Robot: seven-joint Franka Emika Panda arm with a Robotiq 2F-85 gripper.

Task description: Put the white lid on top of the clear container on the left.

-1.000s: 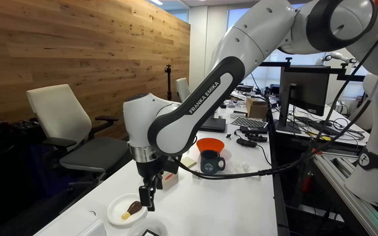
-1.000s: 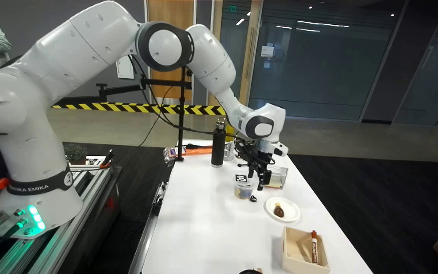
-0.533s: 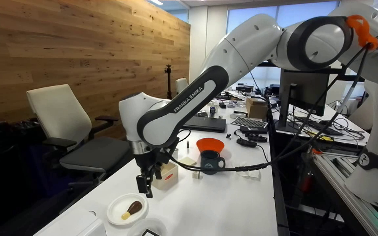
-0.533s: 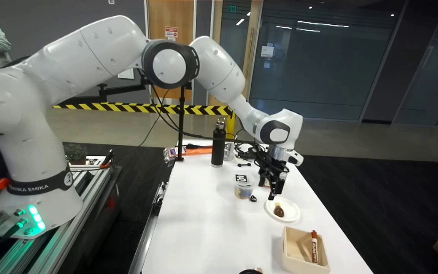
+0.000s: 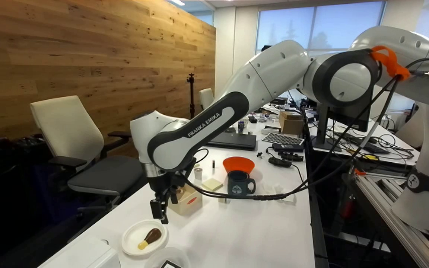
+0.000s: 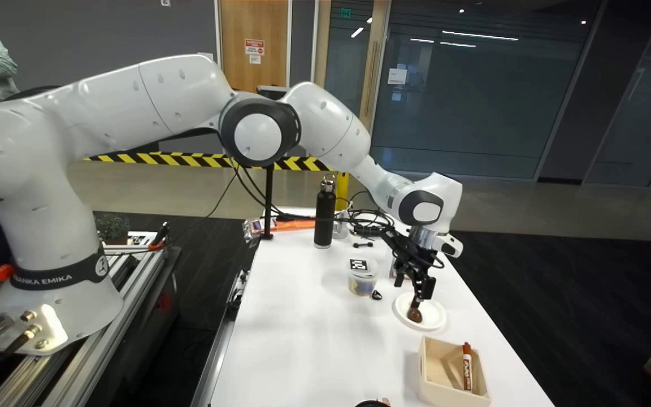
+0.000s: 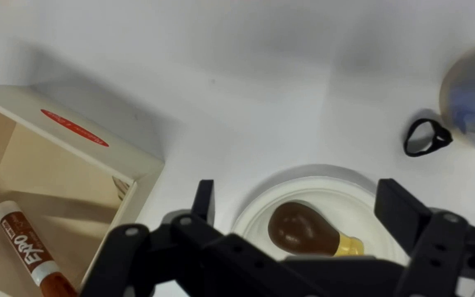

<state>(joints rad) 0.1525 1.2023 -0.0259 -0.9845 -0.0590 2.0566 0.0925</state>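
Observation:
My gripper (image 5: 165, 209) is open and empty, seen also in an exterior view (image 6: 410, 287); in the wrist view (image 7: 297, 200) its fingers stand apart above the round white dish (image 7: 357, 214) with a brown, yellow-ended lump (image 7: 299, 231). A square white piece with black pattern marks (image 6: 359, 264) lies on top of a clear round tub (image 6: 362, 284) with blue and yellow showing inside. The tub shows in part at the right of the wrist view (image 7: 468, 95). A clear container with reddish-brown food does not show plainly; what stands behind the gripper is mostly hidden.
A tan box (image 6: 452, 393) holds a brown marker (image 6: 467, 367). A small black ring (image 7: 425, 138) lies beside the tub. A white box (image 5: 84, 253) is at the near edge. A mug (image 5: 238, 184), orange bowl (image 5: 238, 163) and black bottle (image 6: 325, 217) also stand there.
The arm has lowered, and the gripper has moved away from beside the tub to above the white dish, still open. The table objects have not moved. The base light turned from green to white.

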